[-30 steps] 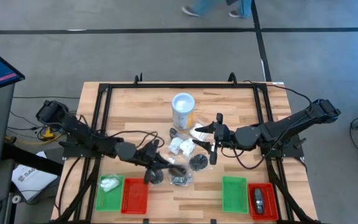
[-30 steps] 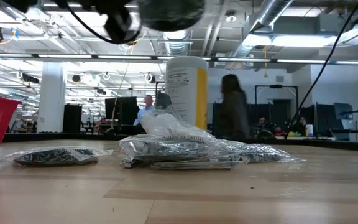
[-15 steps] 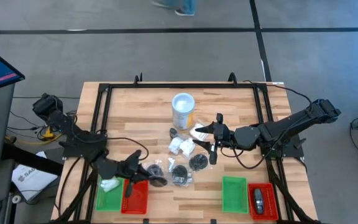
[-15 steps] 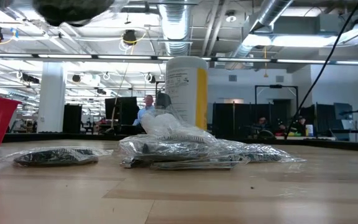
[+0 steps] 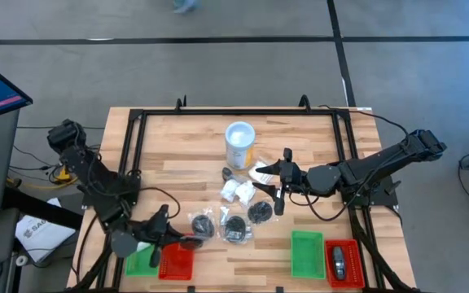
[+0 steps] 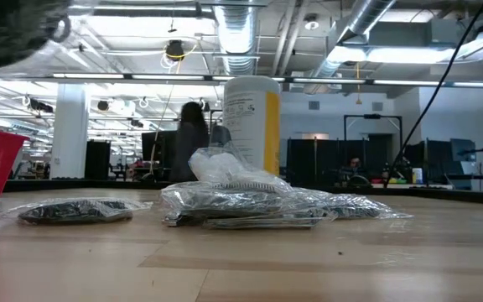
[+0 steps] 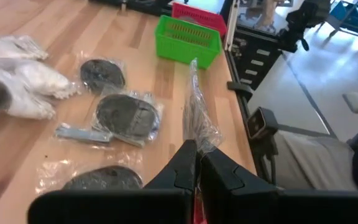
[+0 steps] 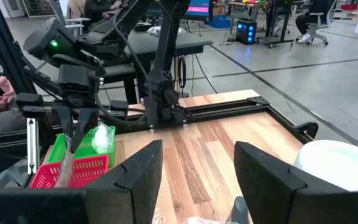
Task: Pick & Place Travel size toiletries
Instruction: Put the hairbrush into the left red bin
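- The left gripper (image 5: pixel 187 242) is hanging over the red tray (image 5: pixel 177 262) at the table's front left corner, its fingers (image 7: pixel 185 163) pressed together on the edge of a clear-wrapped packet (image 7: pixel 199 115); in the left wrist view the wrap is sticking out past the fingertips, crinkled and see-through.
- Just to the left of that red tray, a green tray (image 5: pixel 141 259) is holding a white packet (image 5: pixel 143 241), partly covered by the left arm.
- Near the middle front of the wooden table (image 5: pixel 316 142), three black round packets (image 5: pixel 235 227) are lying flat in their clear wraps, side by side, between the two pairs of trays.
- Just behind them, a pair of white packets (image 5: pixel 236 191) is sitting close together, and a small dark grey oblong piece (image 5: pixel 227 173) is lying a little further back.
- The white cylindrical tub (image 5: pixel 239 144) with the yellow label is standing upright behind the packets, toward the table's back centre.
- The right gripper (image 5: pixel 269 187) is hovering right of the white packets with its fingers (image 8: pixel 140 172) spread apart and nothing between them; another clear-wrapped piece (image 5: pixel 263 175) is lying just under it.
- At the front right, a second green tray (image 5: pixel 306 253) is sitting beside a second red tray (image 5: pixel 344 262), and the red one is holding a dark grey oblong piece (image 5: pixel 338 260).
- In the low view, a person (image 6: pixel 191 143) is standing in the room beyond the table.
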